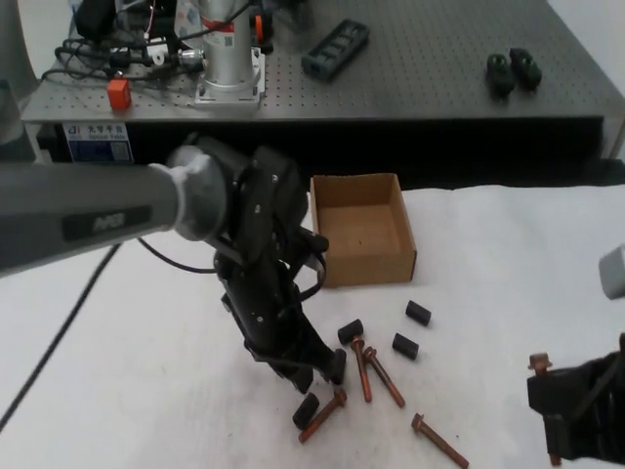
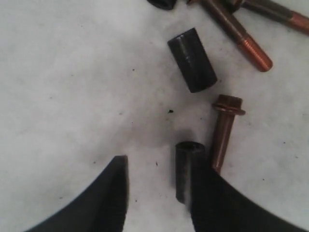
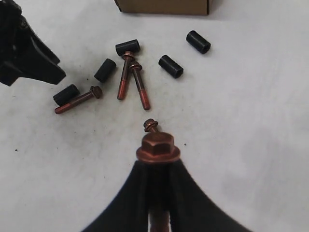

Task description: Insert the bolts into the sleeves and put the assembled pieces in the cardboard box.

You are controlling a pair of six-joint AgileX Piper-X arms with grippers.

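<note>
Right pincer (image 3: 157, 169) clamps bolt (image 3: 158, 146); arm lettering (image 1: 107, 223) blurred.

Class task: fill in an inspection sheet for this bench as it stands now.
Surface: white cloth.
Job's things: five sleeves and four bolts loose on the cloth; box, nothing seen inside.
Clutter: black tray and orange block on the far table.
Grippers: left gripper open, one sleeve beside a finger; right gripper shut on another bolt.
Cables: black cable across the cloth.
Surroundings: perforated metal table behind.
</note>
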